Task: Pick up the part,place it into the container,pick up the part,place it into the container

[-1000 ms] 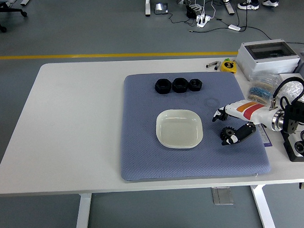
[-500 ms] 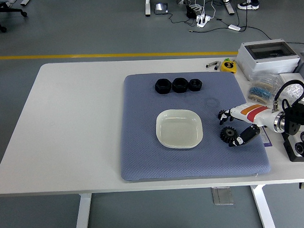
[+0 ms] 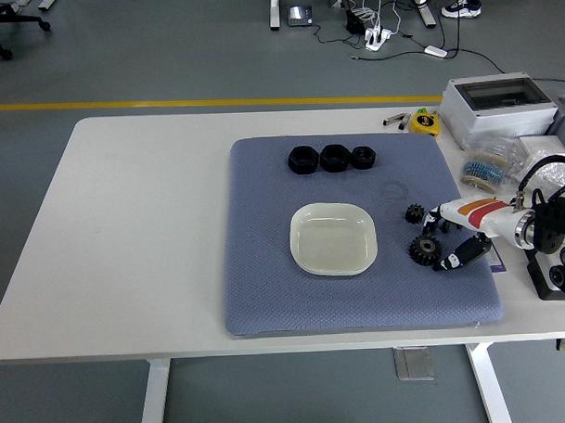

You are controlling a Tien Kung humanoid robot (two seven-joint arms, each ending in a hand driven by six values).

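Two little black gears sit on the blue mat right of the dish: a smaller gear [image 3: 414, 213] up top and a bigger gear [image 3: 423, 250] below it, both loose on the mat [image 3: 266, 268], not in the white dish [image 3: 333, 238]. The right hand [image 3: 455, 233] is right next to them, fingers spread apart, gripping nothing; its thumb [image 3: 465, 253] is just beside the bigger one. Three black nuts [image 3: 333, 158] line up along the mat's far edge. A grey box [image 3: 497, 106] sits at the table's far right.
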